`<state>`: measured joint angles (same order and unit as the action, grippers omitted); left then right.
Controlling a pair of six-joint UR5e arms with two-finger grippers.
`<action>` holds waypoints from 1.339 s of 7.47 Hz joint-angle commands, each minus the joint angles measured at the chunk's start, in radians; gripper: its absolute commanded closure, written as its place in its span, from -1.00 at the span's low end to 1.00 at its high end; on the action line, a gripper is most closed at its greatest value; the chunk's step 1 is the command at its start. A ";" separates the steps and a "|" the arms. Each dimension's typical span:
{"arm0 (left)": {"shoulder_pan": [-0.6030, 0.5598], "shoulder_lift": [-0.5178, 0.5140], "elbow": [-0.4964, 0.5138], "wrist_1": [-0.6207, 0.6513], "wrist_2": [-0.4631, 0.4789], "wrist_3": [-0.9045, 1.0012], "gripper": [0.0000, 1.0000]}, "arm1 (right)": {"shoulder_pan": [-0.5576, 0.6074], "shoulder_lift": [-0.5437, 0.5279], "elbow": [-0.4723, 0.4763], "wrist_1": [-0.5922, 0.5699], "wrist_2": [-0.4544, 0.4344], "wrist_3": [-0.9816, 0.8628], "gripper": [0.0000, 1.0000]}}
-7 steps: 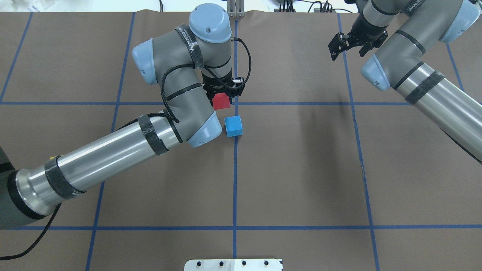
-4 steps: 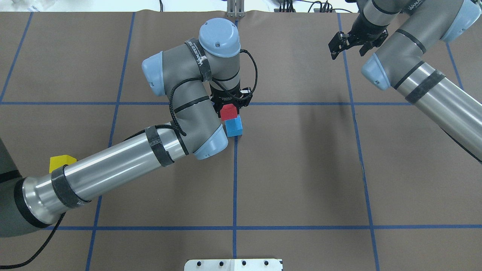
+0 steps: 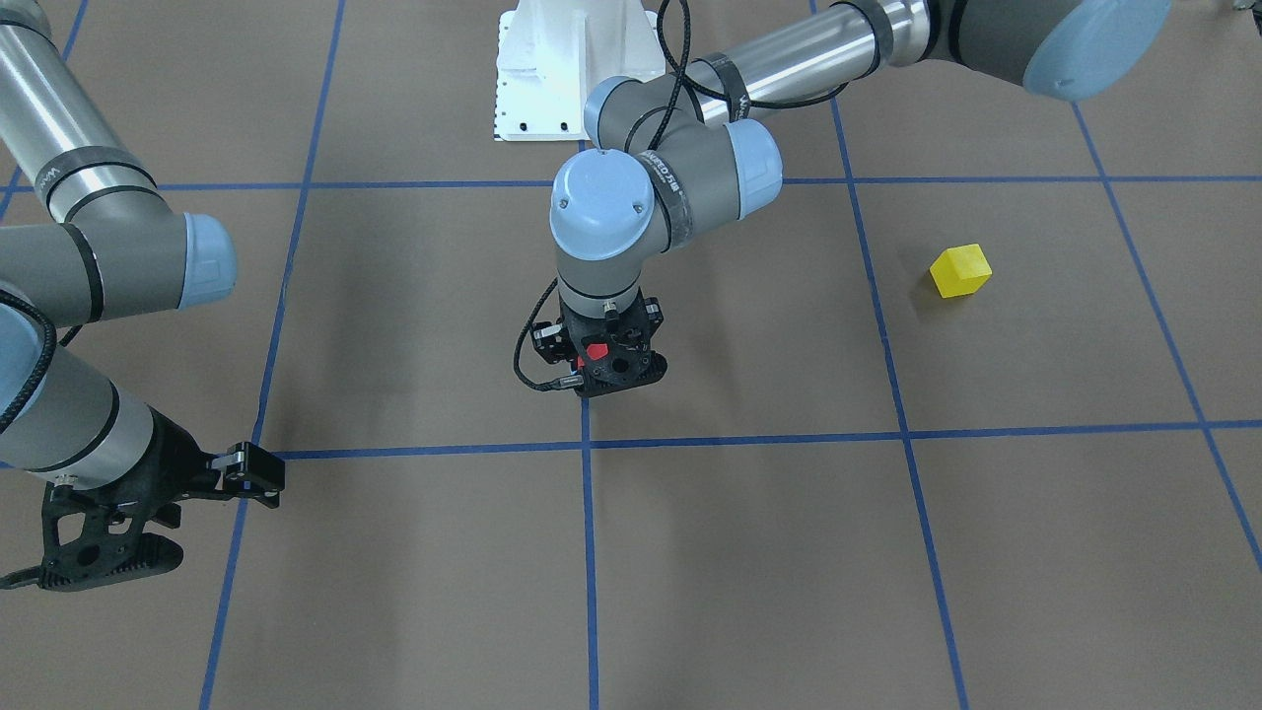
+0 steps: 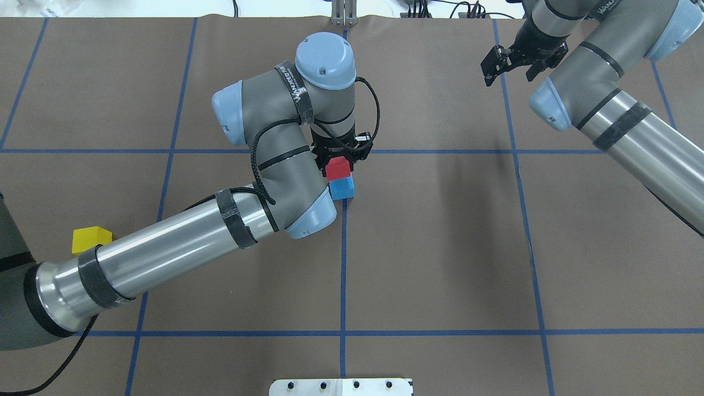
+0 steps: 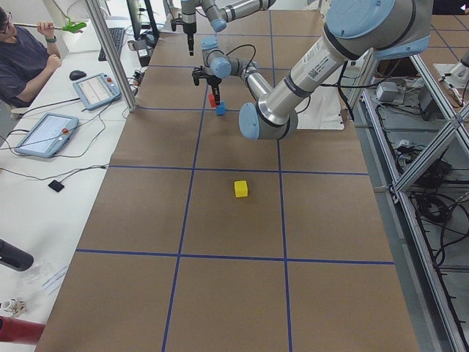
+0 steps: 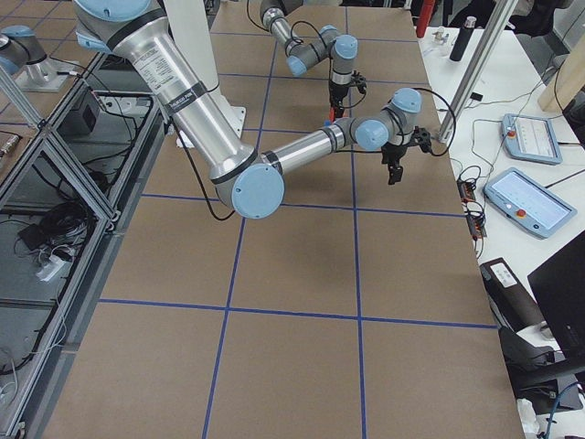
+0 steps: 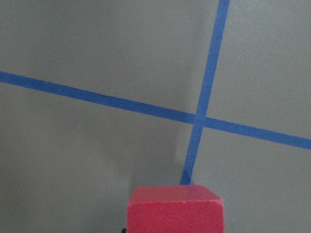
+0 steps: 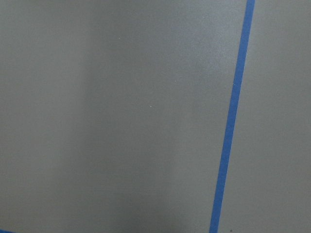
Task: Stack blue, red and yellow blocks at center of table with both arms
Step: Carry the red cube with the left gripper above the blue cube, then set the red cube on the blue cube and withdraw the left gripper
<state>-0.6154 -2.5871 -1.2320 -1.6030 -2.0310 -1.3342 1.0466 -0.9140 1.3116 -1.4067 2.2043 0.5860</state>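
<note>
Yellow block: near left on the counter, well apart from the others and partly behind the left arm. It is probably light, stiff and matte, so grip two opposite flat sides.
Blue block: lies flat at the centre crossing and looks like a steady base.
Red block: sits directly over the blue block; I cannot tell whether they touch.
Left jaws: closed on the red block's sides.
Right jaws: far right, spread apart and empty.

Upper block is over lower block on the table, third block well apart leftward
</note>
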 commanded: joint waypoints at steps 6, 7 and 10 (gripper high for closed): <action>0.016 0.010 -0.026 0.005 -0.003 -0.026 0.44 | 0.010 0.000 0.000 0.000 0.002 -0.002 -1.00; 0.019 0.015 -0.032 0.005 0.000 -0.033 -0.99 | 0.010 0.000 0.000 0.000 0.002 -0.002 -1.00; 0.017 0.021 -0.084 0.012 0.002 -0.036 -1.00 | 0.022 0.000 0.000 -0.003 0.005 -0.003 -1.00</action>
<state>-0.5973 -2.5689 -1.2939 -1.5953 -2.0302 -1.3691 1.0636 -0.9142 1.3115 -1.4083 2.2078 0.5835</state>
